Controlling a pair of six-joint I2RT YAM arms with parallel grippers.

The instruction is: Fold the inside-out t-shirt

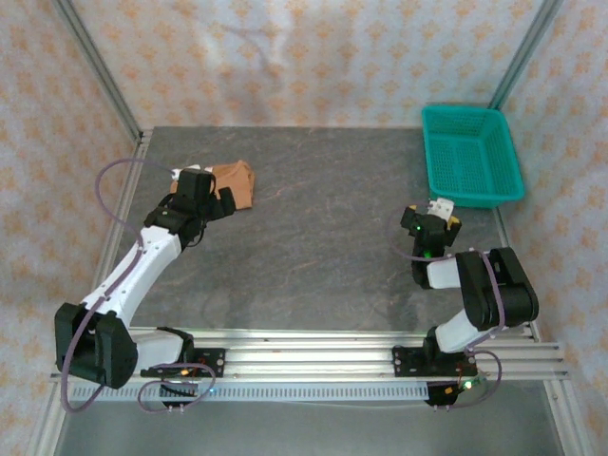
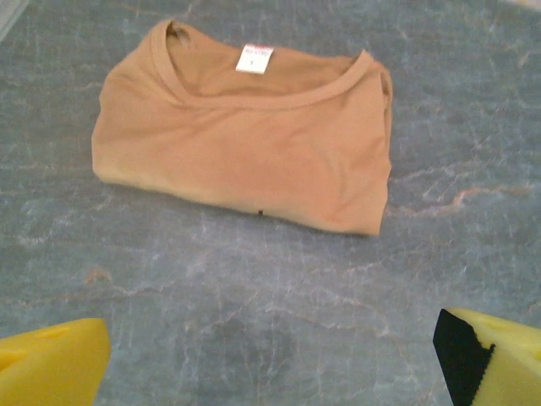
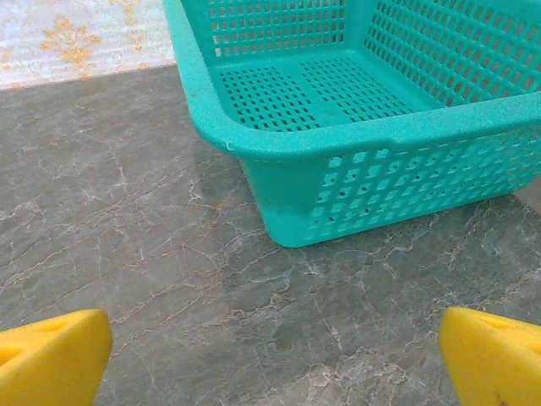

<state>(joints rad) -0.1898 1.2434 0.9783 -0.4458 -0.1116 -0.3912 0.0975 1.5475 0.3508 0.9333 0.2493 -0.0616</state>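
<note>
Top external view: an aluminium rail (image 1: pixel 313 344) runs along the bottom of the frame and carries both arm bases. Above it lies the grey marbled table (image 1: pixel 323 247).

1. Left gripper (image 1: pixel 220 201): located in the upper left of the frame, at the lower left edge of the t-shirt (image 1: pixel 239 180). In the left wrist view, its yellow fingers (image 2: pixel 51 364) sit in the two bottom corners of the frame, spread wide, with bare table between them. The claw has hold of nothing and is clear of the cloth.

2. T-shirt: lies flat on the table in a compact, roughly rectangular bundle. In the left wrist view it occupies the upper centre of the frame, neckline toward the top edge, with a small white label (image 2: pixel 254 58) at the collar.

3. Right gripper (image 1: pixel 439 211): located right of centre, pointing toward the teal perforated basket (image 1: pixel 470 112) in the upper right. In the right wrist view, its yellow fingertips (image 3: pixel 51 359) sit in the bottom corners, spread wide, with nothing gripped. The basket stands on the table further up the frame, apart from the fingers.
</note>
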